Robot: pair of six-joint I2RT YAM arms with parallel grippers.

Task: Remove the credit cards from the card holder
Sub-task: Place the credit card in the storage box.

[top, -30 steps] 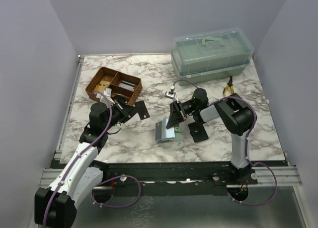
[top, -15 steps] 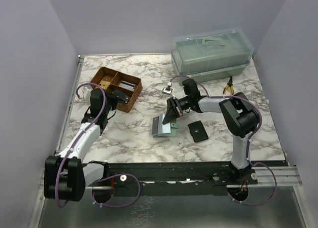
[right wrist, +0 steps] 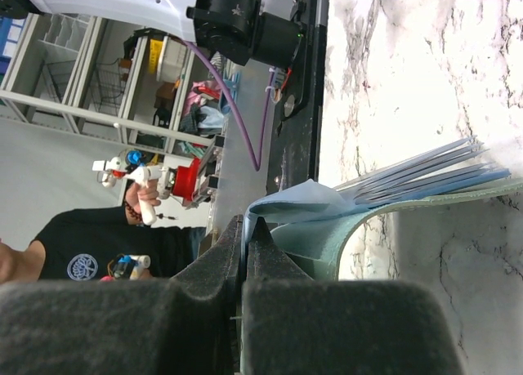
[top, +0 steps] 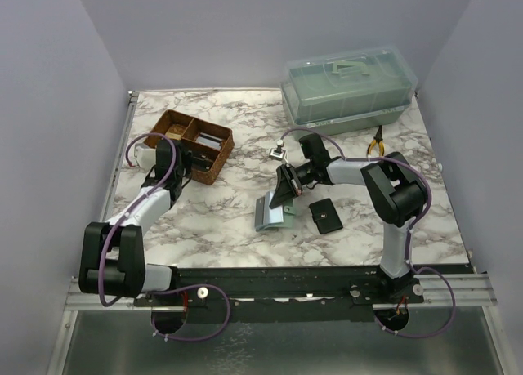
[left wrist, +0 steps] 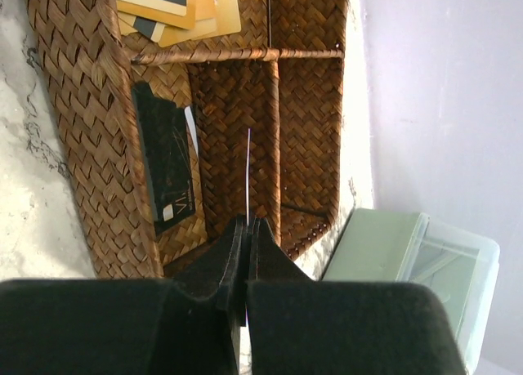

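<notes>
While the left pincer (left wrist: 248, 226) hangs over the basket (left wrist: 86, 138), clamped tight on a card (left wrist: 248, 167) seen edge-on, the right pincer (right wrist: 246, 226) is pinched shut on the holder (right wrist: 364, 228), which sits open on the tabletop (top: 351, 244) right of the basket, one flap lifted.

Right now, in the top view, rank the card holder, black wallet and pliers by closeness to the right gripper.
From the right gripper:
1. card holder, pinched in it.
2. black wallet, close on its right.
3. pliers, far right, toward the back.
</notes>
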